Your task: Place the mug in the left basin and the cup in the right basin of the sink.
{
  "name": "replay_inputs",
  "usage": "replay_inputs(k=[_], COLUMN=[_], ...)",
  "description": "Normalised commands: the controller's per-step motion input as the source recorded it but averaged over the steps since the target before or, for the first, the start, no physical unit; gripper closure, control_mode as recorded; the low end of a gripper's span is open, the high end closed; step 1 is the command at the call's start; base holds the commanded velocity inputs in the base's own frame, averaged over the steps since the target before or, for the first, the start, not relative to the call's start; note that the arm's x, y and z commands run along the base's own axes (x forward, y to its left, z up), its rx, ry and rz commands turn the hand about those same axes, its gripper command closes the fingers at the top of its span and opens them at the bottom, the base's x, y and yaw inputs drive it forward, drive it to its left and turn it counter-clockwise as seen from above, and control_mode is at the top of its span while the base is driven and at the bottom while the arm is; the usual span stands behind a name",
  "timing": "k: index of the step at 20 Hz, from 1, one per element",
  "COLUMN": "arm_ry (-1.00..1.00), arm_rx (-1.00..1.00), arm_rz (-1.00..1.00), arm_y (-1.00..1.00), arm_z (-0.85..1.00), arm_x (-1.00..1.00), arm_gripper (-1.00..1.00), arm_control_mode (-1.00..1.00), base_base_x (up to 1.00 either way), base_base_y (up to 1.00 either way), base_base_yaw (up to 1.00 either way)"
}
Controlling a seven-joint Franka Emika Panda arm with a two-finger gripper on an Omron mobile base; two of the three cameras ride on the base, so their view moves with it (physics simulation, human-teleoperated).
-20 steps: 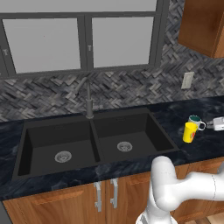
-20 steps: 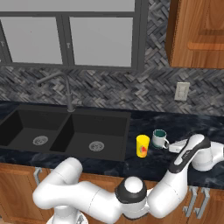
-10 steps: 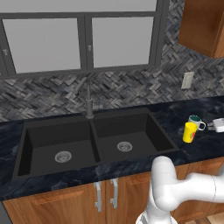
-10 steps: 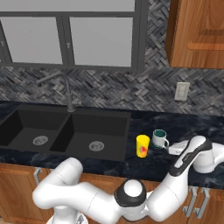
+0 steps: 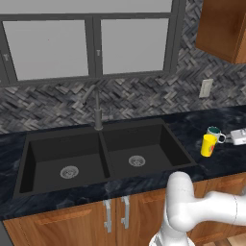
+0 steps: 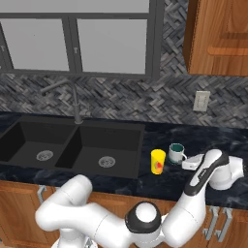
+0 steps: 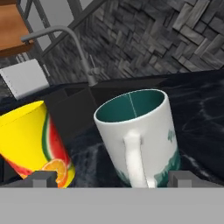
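Both fingertips of the wide-open gripper [image 7: 112, 179] are flanking the mug [image 7: 139, 138], seemingly not touching it, beside the cup [image 7: 33, 142] on the tabletop [image 6: 160, 181].

One mug [image 7: 139, 134] stands straight ahead of the gripper [image 6: 191, 163], and one cup [image 7: 33, 143] stands just beside the mug. Beyond them lies one sink [image 6: 72, 127] with two basins, the left basin [image 5: 57, 158] and the right basin [image 5: 139, 148], two drains and one faucet [image 5: 94, 103].
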Motion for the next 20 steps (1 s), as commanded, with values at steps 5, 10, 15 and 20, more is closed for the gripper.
replay_inputs(k=[5, 10, 15, 20], arm_ry=[0.00, 0.00, 0.00, 0.02], arm_rx=[0.00, 0.00, 0.00, 0.00], arm_rz=[-0.01, 0.00, 0.00, -0.01], arm_y=[0.02, -0.03, 0.00, -0.01], arm_z=[0.01, 0.01, 0.01, 0.03], arm_x=[0.17, 0.16, 0.02, -0.03], arm_gripper=[-1.00, -1.00, -1.00, 1.00], arm_control_mode=[-1.00, -1.00, -1.00, -1.00], base_base_x=[0.00, 0.00, 0.00, 0.00], base_base_y=[0.00, 0.00, 0.00, 0.00], base_base_yaw=[0.00, 0.00, 0.00, 0.00])
